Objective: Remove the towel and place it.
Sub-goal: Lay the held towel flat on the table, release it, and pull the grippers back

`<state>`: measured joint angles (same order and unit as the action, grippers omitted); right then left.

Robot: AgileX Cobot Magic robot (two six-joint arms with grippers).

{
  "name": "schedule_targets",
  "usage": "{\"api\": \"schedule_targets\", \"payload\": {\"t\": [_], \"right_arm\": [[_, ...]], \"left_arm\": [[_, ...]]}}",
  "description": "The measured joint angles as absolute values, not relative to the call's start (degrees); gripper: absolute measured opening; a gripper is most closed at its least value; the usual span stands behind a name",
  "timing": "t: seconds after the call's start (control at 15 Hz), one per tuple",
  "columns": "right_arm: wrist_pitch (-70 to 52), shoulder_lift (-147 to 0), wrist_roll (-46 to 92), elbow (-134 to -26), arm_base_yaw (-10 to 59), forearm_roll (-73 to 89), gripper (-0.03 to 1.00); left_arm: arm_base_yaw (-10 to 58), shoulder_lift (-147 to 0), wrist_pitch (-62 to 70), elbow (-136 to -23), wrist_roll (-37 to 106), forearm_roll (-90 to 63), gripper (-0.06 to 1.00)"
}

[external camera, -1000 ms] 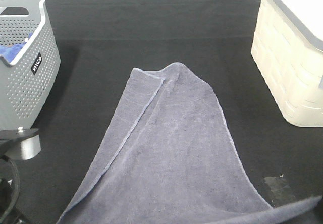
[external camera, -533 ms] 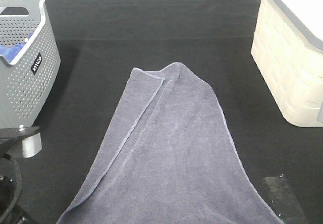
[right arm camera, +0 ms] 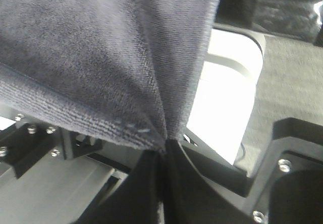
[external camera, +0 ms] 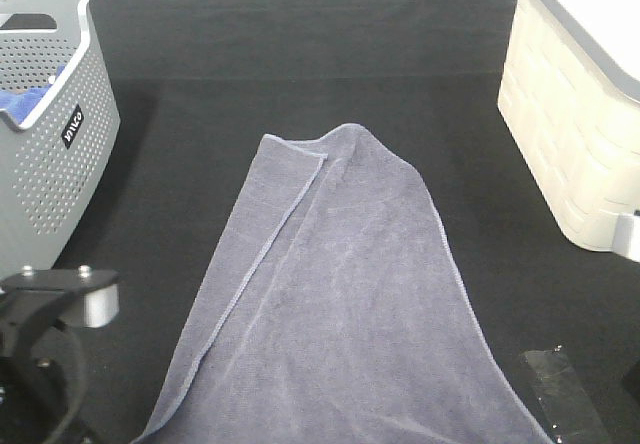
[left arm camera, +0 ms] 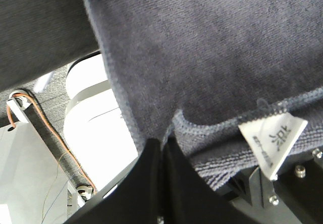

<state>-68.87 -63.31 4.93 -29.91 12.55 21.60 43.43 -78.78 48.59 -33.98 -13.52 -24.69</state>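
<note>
- The black table (external camera: 300,54) is carrying everything in the high view.
- The towel (external camera: 340,304) is lying spread across the middle of the table, narrowing toward the far end and running off the near edge, one long side folded over along its hem.
- A cream bin (external camera: 575,114) is standing at the far right, well apart from the towel.
- A grey perforated basket (external camera: 50,144) is standing at the far left, with a blue cloth (external camera: 25,99) sitting inside it.
- The left gripper (left arm camera: 164,146) is clenching the towel's hem between closed jaws.
- The right gripper (right arm camera: 164,151) is pinching a gathered fold of the towel, jaws closed.
- A white label (left arm camera: 272,138) is hanging from the hem near the left gripper.
</note>
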Motion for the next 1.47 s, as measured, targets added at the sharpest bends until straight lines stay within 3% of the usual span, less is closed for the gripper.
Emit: {"api": "schedule_targets", "payload": {"t": [0.6,1.07,1.13,1.27,1.33,1.47], "right_arm": [[-60.85,-81.93,4.13,-29.91,12.55,22.63,0.0],[-57.01,-93.56,6.65,-29.39,12.49,23.03,0.0],[-56.89,-93.74,6.76,-29.39,12.49,23.03,0.04],[-56.89,-93.74,6.76,-29.39,12.49,22.75,0.27],[-56.89,-93.74,6.76,-29.39,12.49,22.75,0.48],[-56.89,-93.74,6.76,-29.39,12.49,22.75,0.77]], "left_arm": [[43.43,-92.42,43.37,-33.86,-8.08,-27.16,0.0],[43.43,-94.31,42.63,-33.69,-3.21,-29.39,0.02],[43.43,-94.31,42.86,-33.58,-3.21,-29.45,0.11],[43.43,-94.31,43.32,-33.58,-3.21,-29.45,0.38],[43.43,-94.31,44.18,-33.58,-3.21,-29.39,0.53],[43.43,-94.31,45.66,-33.58,-3.21,-29.22,0.65]]}}
